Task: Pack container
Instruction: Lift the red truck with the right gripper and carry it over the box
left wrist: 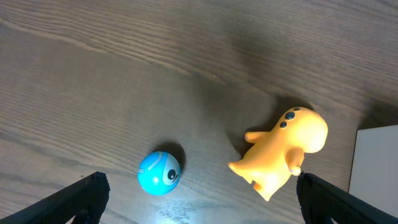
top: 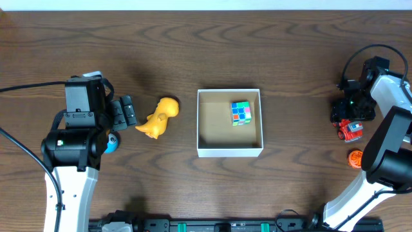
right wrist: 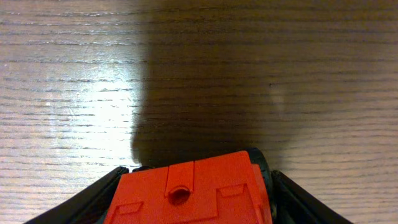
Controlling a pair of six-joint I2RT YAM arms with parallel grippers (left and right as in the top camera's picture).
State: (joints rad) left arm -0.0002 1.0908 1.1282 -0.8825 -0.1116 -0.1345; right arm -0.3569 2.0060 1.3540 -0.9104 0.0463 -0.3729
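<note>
Container [top: 229, 149]: white-walled square box with a tan floor, at the centre of the counter [top: 290, 58]; its corner shows at the right edge of the left wrist view.
Cube [top: 241, 113]: multicoloured, inside the container, in its upper right part.
Yellow dinosaur [top: 159, 117]: lies on the counter just left of the container, apart from it.
Blue ball [left wrist: 159, 172]: left of the dinosaur, beside the left arm.
Left claw [left wrist: 202, 182]: released, fingers [left wrist: 81, 199] spread wide, holding nothing.
Right claw [right wrist: 196, 175]: at the right edge, fingers [right wrist: 93, 200] flanking a red toy car [right wrist: 193, 193]; I cannot tell whether they clamp it.
Orange object [top: 355, 158]: small, just below the car.
</note>
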